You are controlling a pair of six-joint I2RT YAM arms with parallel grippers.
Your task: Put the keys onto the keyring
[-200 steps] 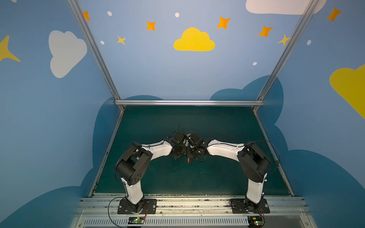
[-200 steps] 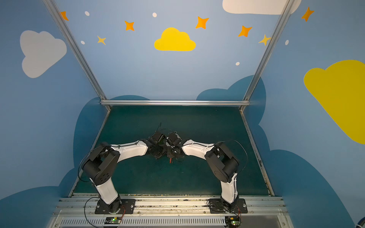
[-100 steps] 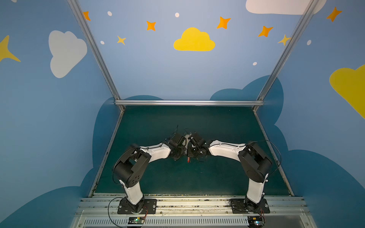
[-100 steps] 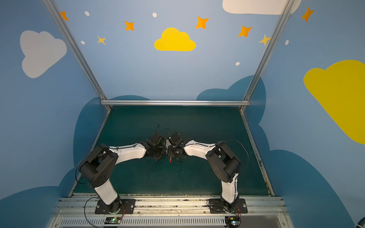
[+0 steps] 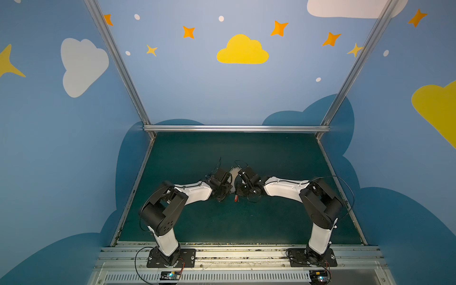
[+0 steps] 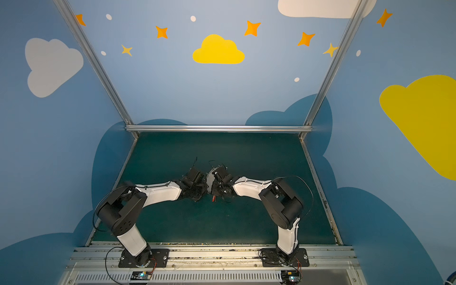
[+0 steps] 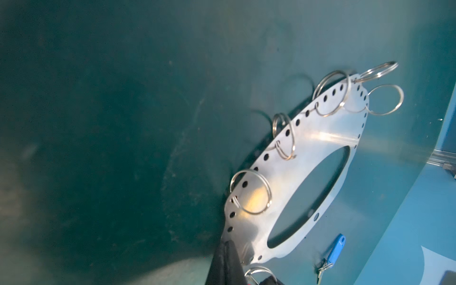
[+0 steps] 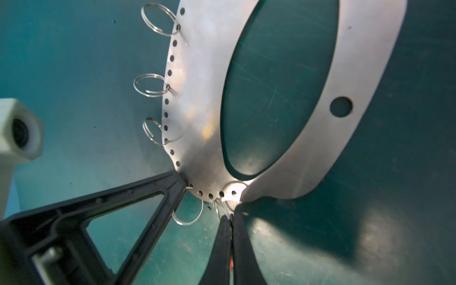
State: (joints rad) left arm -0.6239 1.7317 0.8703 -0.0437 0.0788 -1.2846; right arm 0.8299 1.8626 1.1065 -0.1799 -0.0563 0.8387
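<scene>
**Keyring held up mid-desk, red key at its rim**

Since a second ago the left arm's elbow has sunk a little nearer and leftward, while the wrists have barely shifted. The keyring (image 5: pixel 232 172) is held tilted between both wrists over the middle of the desk (image 5: pixel 222 222). Whether its far end touches the desk I cannot tell. The left fingers (image 7: pixel 223 261) are closed on its near rim, pinching the flat faces. The right fingers (image 8: pixel 222 246) are shut on the red key (image 5: pixel 236 198), its small ring right at the rim holes and its tag hanging below. The blue key (image 7: pixel 335 249) lies on the desk just beside the keyring. Wire rings (image 7: pixel 251 192) dangle from the rim.

The plate looks stiff, thin and slick, so a rim pinch may let it pivot; gripping close to the working hole should steady it. The keys look light. Their springy split rings will likely resist opening, so take hold near the gap.
</scene>
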